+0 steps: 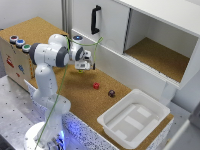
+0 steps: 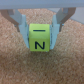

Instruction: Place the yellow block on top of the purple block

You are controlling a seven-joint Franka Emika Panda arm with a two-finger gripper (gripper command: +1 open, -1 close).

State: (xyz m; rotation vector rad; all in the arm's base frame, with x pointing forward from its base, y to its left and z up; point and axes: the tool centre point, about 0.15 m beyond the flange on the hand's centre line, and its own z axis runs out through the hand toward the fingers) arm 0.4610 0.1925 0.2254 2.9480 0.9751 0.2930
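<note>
Gripped between the two fingers of the gripper (image 2: 40, 40) is the yellow block (image 2: 40, 38); the wrist view shows the fingers pressed on its two opposite sides, with black marks on its front face. In the exterior view the gripper (image 1: 81, 68) hangs above the cork table (image 1: 75, 92), and the yellow block (image 1: 81, 70) is only a small yellow spot under it, lifted off the surface.

From large to small: the white cabinet (image 1: 150, 30) stands at the far side, with a black handle (image 1: 95, 20) on its closed door and an open compartment on the exterior view's right. The white robot arm (image 1: 47, 65) rises from its base on the exterior view's left. The white tray (image 1: 134, 120) lies on the near right part of the table. The red block (image 1: 96, 85) lies on the cork right of the gripper, and the purple block (image 1: 111, 93) lies a little further right, between the red block and the tray, touching neither.
</note>
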